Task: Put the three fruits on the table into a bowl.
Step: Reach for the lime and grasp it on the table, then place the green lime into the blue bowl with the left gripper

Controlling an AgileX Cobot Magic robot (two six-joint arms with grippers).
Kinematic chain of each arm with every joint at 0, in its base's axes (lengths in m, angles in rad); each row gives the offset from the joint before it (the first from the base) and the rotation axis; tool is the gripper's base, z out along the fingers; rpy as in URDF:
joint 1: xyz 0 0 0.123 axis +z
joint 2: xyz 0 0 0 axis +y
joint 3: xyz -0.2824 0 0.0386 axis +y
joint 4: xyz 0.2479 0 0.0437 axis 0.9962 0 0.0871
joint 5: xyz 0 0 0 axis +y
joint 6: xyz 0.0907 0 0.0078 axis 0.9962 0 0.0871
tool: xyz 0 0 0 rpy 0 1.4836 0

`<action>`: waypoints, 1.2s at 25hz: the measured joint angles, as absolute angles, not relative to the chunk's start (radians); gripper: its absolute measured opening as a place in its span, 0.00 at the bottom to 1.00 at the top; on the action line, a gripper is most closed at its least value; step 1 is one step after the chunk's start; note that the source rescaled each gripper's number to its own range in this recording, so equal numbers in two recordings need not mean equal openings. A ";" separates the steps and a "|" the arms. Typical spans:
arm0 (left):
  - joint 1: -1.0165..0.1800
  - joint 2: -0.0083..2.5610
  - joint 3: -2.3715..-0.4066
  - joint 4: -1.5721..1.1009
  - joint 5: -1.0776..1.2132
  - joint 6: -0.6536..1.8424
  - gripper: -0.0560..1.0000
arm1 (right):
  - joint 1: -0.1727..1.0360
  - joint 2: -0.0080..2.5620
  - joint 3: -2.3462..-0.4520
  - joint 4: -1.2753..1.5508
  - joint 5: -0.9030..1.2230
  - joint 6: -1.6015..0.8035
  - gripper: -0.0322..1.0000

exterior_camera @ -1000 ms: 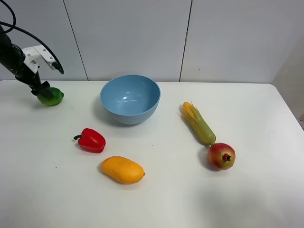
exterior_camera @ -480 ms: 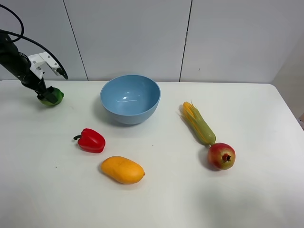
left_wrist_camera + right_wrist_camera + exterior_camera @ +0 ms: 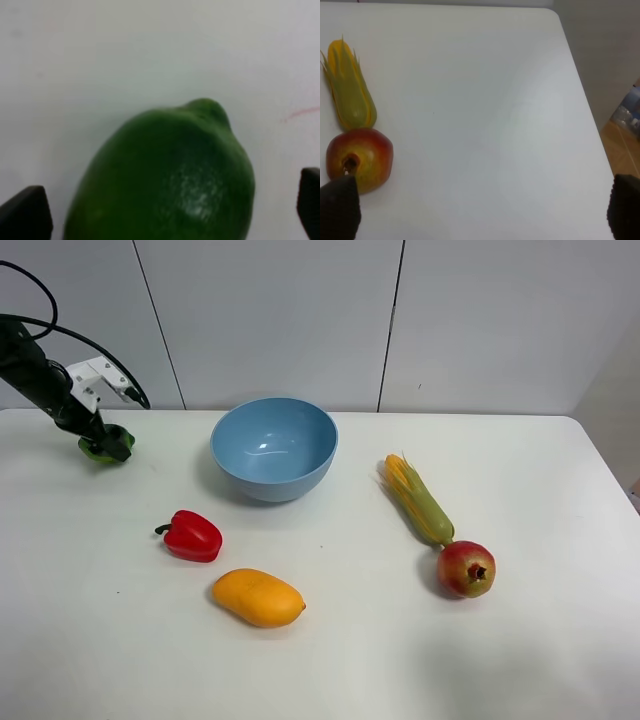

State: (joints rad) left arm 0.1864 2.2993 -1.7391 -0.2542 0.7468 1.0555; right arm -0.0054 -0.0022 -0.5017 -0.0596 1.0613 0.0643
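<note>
The lime (image 3: 170, 175) has a glossy, finely pebbled skin, the light-blue bowl (image 3: 274, 448) looks smooth and glossy, the red bell pepper (image 3: 192, 536) shines like plastic, the mango (image 3: 258, 597) is smooth with a soft sheen, and the white table (image 3: 330, 670) is smooth and matt.

wall (image 3: 270, 310): pale panels, dark seams | floor (image 3: 621, 150): wood, prob. | light: even

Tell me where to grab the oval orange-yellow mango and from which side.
Grip the mango across its narrow middle, coming straight down from above. It lies flat on the white table, long axis roughly left-right in the high view, so closing front-to-back spans its shorter width.
</note>
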 joint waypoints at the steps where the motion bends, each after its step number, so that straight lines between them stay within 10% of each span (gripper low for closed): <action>1: 0.186 2.310 -1.742 -0.255 0.747 1.056 1.00 | -0.005 -0.002 -0.502 -0.060 1.061 0.064 1.00; 9: 0.186 2.328 -1.781 -0.260 0.754 1.056 0.98 | -0.005 -0.002 -0.502 -0.060 1.061 0.064 1.00; 11: 0.186 2.331 -1.782 -0.268 0.771 1.056 0.74 | -0.005 -0.002 -0.502 -0.060 1.061 0.064 1.00; 13: 0.186 2.336 -1.784 -0.276 0.805 1.056 0.16 | -0.005 -0.002 -0.502 -0.060 1.061 0.064 1.00; 14: 0.186 2.336 -1.785 -0.276 0.816 1.056 0.13 | -0.005 -0.002 -0.502 -0.060 1.061 0.064 1.00; 30: -0.027 1.970 -1.786 -0.276 1.049 0.632 0.14 | -0.005 -0.002 -0.502 -0.060 1.061 0.064 1.00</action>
State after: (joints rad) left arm -0.0269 1.9698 -1.7864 -0.2760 1.0491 0.6321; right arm -0.0054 -0.0022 -0.5017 -0.0596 1.0613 0.0643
